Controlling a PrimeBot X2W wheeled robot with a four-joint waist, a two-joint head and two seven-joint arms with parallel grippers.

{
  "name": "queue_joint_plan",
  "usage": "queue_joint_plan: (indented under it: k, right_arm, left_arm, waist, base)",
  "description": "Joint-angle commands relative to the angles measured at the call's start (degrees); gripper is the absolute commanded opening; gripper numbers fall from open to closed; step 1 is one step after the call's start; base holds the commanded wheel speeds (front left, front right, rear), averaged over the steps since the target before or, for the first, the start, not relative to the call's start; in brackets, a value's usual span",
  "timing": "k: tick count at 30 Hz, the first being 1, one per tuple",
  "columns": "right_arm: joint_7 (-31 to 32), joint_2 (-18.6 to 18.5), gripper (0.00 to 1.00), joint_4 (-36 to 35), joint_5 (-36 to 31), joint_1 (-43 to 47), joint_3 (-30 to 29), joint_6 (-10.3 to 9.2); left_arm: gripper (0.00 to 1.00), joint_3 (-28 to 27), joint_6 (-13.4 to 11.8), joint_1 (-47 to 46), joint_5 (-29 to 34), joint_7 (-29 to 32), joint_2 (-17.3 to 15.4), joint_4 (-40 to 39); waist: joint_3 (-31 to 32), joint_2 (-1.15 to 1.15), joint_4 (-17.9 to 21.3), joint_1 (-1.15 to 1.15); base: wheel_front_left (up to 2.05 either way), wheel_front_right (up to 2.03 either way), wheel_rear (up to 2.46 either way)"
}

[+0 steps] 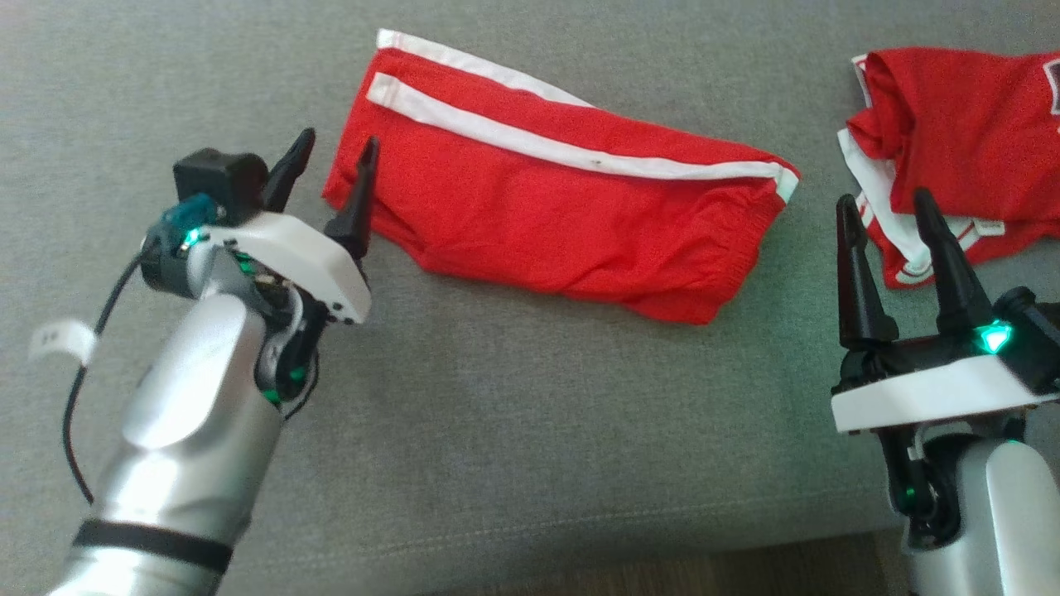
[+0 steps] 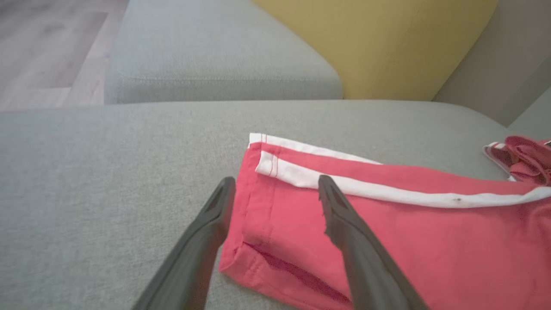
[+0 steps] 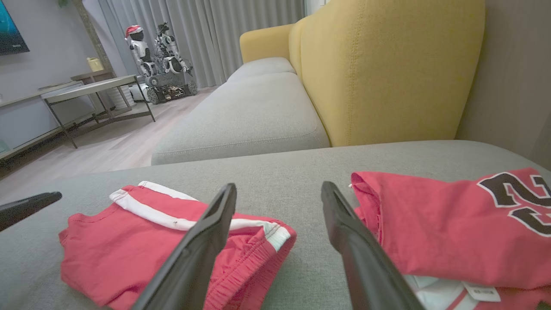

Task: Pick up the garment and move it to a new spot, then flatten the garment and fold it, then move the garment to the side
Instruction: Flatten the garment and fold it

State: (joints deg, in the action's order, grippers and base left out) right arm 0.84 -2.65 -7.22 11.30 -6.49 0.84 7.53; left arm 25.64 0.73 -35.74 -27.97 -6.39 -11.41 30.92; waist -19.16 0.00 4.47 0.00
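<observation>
The left gripper [image 1: 338, 138] is nearest to the work. Its two dark fingers are spread wide and hold nothing. In the left wrist view the hemmed corner of the red shorts with white side stripes [image 1: 563, 207] sits in the gap between them, with one finger over the fabric and the other over bare cushion. I cannot tell whether the tips touch the cloth or hover just above it.

The right gripper [image 1: 883, 197] is also spread and empty. It points into the strip of cushion between the shorts' elastic waistband end and the crumpled red jersey with a black number [image 1: 961, 132]. It is near both, and its outer finger crosses the jersey's white trim in the head view.

The shorts lie flat and doubled over on the grey fabric sofa cushion [image 1: 497, 414]. Their long axis runs across the robot from left to right, dipping slightly towards the right. The folding looks done, so straightening the shorts is probably what remains. That move turns on the left claw already straddling the hem end, while the right claw would have to shift leftwards to meet the waistband.

Beyond the shorts, a yellow upholstered backrest [image 3: 387, 73] rises behind the seat.
</observation>
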Motion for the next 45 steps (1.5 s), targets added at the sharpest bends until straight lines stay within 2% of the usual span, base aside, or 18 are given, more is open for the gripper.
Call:
queue_joint_plan:
  k: [1, 6, 9, 10, 11, 12, 18, 29, 33, 41, 42, 43, 44, 45]
  right_arm:
    - [-0.42, -0.23, 1.0, -1.73, 0.55, -1.52, 1.44, -0.04]
    - [-0.94, -0.23, 1.0, -0.99, 1.03, -1.76, 1.53, -0.04]
    - [-1.09, -0.23, 1.0, -0.54, 1.2, -1.69, 1.29, -0.04]
    - [-1.13, -0.23, 1.0, -0.45, 1.22, -1.65, 1.18, -0.04]
    - [-1.15, -0.23, 1.0, -0.35, 1.29, -1.59, 1.07, -0.04]
    - [-1.15, -0.23, 1.0, -0.27, 1.36, -1.56, 0.99, -0.04]
    - [-0.91, -0.23, 1.0, -0.29, 1.8, -1.44, 0.73, -0.04]
    - [0.31, -0.23, 1.0, -0.79, 1.65, -0.65, 0.24, -0.04]
    - [0.75, -0.23, 1.0, -0.89, 1.68, 0.1, -0.18, -0.04]
    - [1.85, -0.23, 1.0, -1.23, 1.27, 1.68, -0.43, -0.04]
    - [1.98, -0.23, 1.0, -1.27, 1.21, 1.75, -0.45, -0.04]
    - [2.09, -0.22, 1.0, -1.28, 1.16, 1.8, -0.45, -0.04]
    - [2.2, -0.22, 1.0, -1.25, 1.07, 1.82, -0.37, -0.04]
    - [2.35, -0.22, 1.0, -1.22, 0.87, 1.83, -0.26, -0.04]
  left_arm:
    - [1.0, -1.87, 0.08, -2.81, -0.25, 0.49, -1.49, 0.33]
    - [1.0, -2.05, 0.14, -6.81, -1.19, 3.95, -1.15, 11.51]
    - [1.0, -1.54, 1.02, -7.79, -1.73, 5.23, -0.27, 15.26]
    - [0.92, -1.26, 1.41, -7.9, -1.87, 5.68, 0.05, 16.12]
    - [0.39, -1.08, 1.71, -7.98, -2.01, 5.75, 0.35, 16.69]
    - [0.0, -0.87, 1.96, -7.98, -2.07, 5.68, 0.6, 17.11]
    - [0.0, 0.74, 2.84, -7.32, -1.92, 5.79, 1.78, 18.67]
    - [0.0, -1.8, 1.33, 1.01, -5.13, 0.05, 1.84, 13.78]
    - [0.0, -2.61, -0.17, 7.86, -6.37, -0.91, 1.04, 8.11]
    - [0.0, -3.55, -5.27, 19.2, -7.68, 1.27, -0.95, -6.44]
    - [0.19, -3.63, -5.78, 20.02, -7.7, 1.41, -1.15, -8.05]
    - [0.84, -3.61, -6.24, 20.72, -7.64, 1.63, -1.35, -9.44]
    - [1.0, -3.51, -6.67, 21.3, -7.34, 1.66, -1.65, -10.71]
    - [1.0, -3.59, -7.04, 21.75, -7.19, 1.37, -1.8, -12.03]
  waist:
    - [-1.0, 0.0, 1.01, 0.0]
    - [-2.03, 0.0, 2.03, 0.0]
    - [-2.11, 0.0, 2.06, 0.0]
    - [-2.06, 0.0, 2.0, 0.0]
    - [-1.94, 0.0, 1.92, 0.0]
    - [-1.8, 0.0, 1.85, 0.0]
    - [-1.02, 0.0, 0.93, 0.0]
    - [0.96, 0.0, -1.82, 0.0]
    - [2.16, 0.0, -3.32, 0.0]
    - [3.7, 0.0, -5.0, 0.0]
    - [3.78, 0.0, -5.11, 0.0]
    - [3.91, 0.0, -5.18, 0.0]
    - [4.12, 0.0, -5.18, 0.0]
    - [4.32, 0.0, -5.19, 0.0]
  base:
    - [0.0, 0.0, 0.0]
    - [0.0, 0.0, 0.0]
    - [0.0, 0.0, 0.0]
    - [0.0, 0.0, 0.0]
    - [0.0, 0.0, 0.0]
    - [0.0, 0.0, 0.0]
    - [0.0, 0.0, 0.0]
    - [0.0, 0.0, 0.0]
    - [0.0, 0.0, 0.0]
    - [0.0, 0.0, 0.0]
    - [0.0, 0.0, 0.0]
    - [0.0, 0.0, 0.0]
    - [0.0, 0.0, 0.0]
    - [0.0, 0.0, 0.0]
